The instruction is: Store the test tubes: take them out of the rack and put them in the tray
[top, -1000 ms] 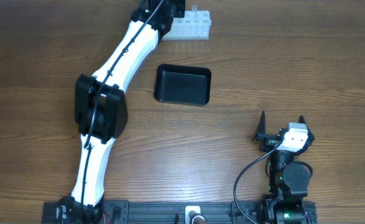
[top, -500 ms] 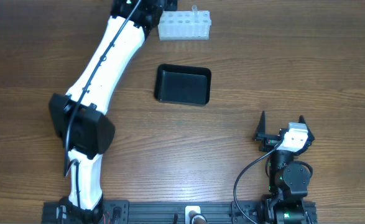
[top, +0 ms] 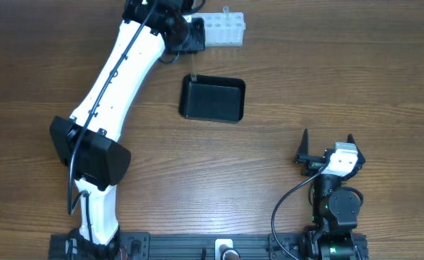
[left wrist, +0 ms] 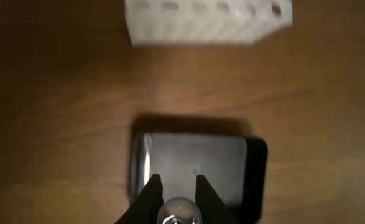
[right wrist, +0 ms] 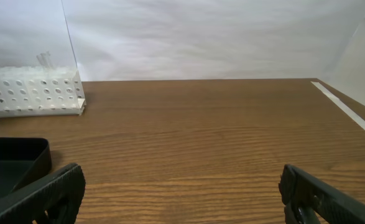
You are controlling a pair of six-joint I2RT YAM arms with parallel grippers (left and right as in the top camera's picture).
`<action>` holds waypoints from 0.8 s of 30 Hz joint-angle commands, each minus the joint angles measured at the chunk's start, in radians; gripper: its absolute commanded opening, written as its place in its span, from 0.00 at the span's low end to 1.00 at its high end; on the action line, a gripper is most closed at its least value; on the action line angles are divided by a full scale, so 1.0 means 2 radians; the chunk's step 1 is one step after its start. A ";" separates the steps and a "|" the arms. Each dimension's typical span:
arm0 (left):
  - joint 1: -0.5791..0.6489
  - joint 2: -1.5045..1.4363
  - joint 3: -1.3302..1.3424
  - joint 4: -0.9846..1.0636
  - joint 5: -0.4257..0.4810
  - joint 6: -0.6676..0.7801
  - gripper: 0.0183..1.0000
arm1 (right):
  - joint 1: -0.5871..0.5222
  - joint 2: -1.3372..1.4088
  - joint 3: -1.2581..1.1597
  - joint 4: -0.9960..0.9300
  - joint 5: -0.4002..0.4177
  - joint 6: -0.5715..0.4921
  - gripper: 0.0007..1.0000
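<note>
Left wrist view shows our left end effector (left wrist: 177,185) closed on a test tube (left wrist: 179,210), the tube's rounded end sitting between the two fingers, held above the black tray (left wrist: 252,177). From the top view we see the tray (top: 213,79) lying on the wooden table (top: 356,65) in its far half, about midway between the side edges. The white rack (top: 222,30) stands beyond it across a short gap, with table still behind the rack. A racked tube (top: 226,10) stands upright at its far side, a little right of the middle. Our right end effector (top: 328,139) is spread wide and holds nothing, near the table's near right corner.
</note>
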 commanded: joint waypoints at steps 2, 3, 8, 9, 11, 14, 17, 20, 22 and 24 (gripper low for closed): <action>-0.001 0.024 0.006 -0.027 0.037 -0.015 0.02 | -0.002 -0.004 -0.003 -0.002 -0.002 0.001 0.99; -0.001 0.030 0.006 -0.035 0.037 -0.015 0.02 | -0.002 -0.004 -0.003 -0.002 -0.002 0.001 0.99; -0.001 0.059 0.006 -0.056 0.037 -0.010 0.02 | -0.002 -0.004 -0.003 -0.002 -0.002 0.001 0.99; -0.002 0.066 0.006 -0.056 0.037 -0.008 0.02 | -0.002 -0.004 -0.003 -0.002 -0.002 0.001 0.99; -0.003 0.076 0.006 -0.056 0.035 -0.008 0.02 | -0.002 -0.004 -0.003 -0.002 -0.002 0.001 0.99; -0.004 0.093 0.006 -0.055 0.035 -0.008 0.02 | -0.002 -0.004 -0.003 -0.002 -0.002 0.001 0.99; -0.005 0.107 0.006 -0.055 0.035 -0.007 0.02 | -0.002 -0.004 -0.003 -0.002 -0.002 0.001 0.99; -0.005 0.119 0.006 -0.053 0.031 -0.007 0.02 | -0.002 -0.004 -0.003 -0.002 -0.002 0.001 0.99; -0.006 0.124 0.006 -0.050 0.028 -0.006 0.02 | -0.002 -0.004 -0.003 -0.002 -0.002 0.001 0.99; -0.006 0.130 0.006 -0.045 0.028 -0.002 0.02 | -0.002 -0.004 -0.003 -0.002 -0.002 0.001 0.99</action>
